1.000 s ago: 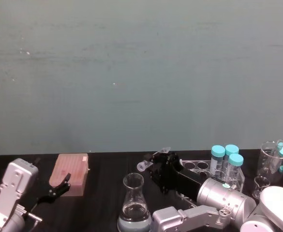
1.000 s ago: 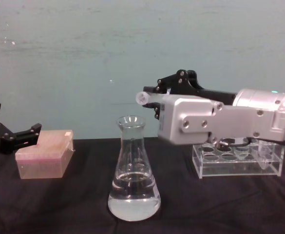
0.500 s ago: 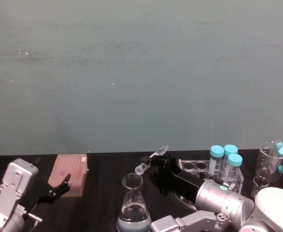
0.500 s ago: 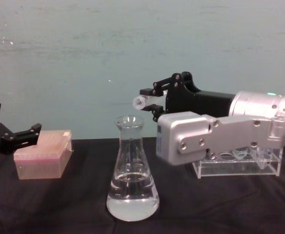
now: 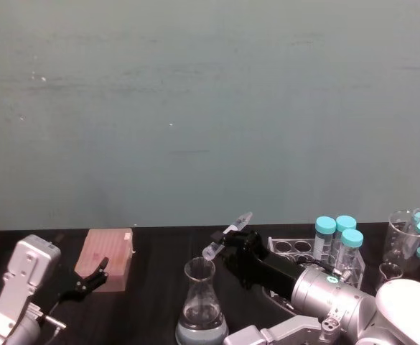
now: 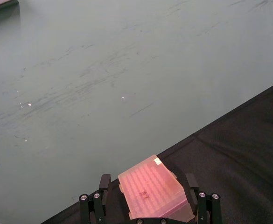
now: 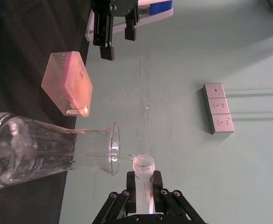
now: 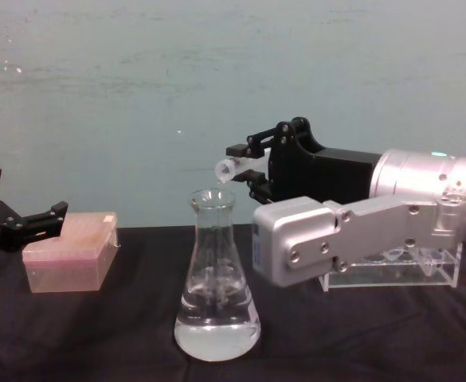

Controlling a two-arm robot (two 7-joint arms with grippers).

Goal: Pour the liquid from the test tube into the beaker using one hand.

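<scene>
Test tube (image 8: 231, 166) in mid-tilt: the slim clear tube lies almost level in the chest view, its long axis sloping slightly down, open mouth aimed to the robot's left and poised just above the rim of the beaker (image 8: 216, 270). The head view shows its conical tip raised up and away behind the right gripper (image 8: 244, 168), whose black fingers (image 8: 234, 150) are closed narrowly around the tube's middle. The beaker, a tall conical flask, stands upright on the black tabletop (image 8: 121, 334), with clear liquid (image 8: 217, 333) pooled in its wide base. Whether anything is leaving the tube cannot be told. At the robot's left, the left gripper (image 5: 89, 276) hangs with fingers spread wide, near a pink box (image 8: 69, 255) and touching nothing. Behind the right arm stands a clear tube rack (image 8: 392, 269), with turquoise-capped tubes (image 5: 337, 233) upright in it.
</scene>
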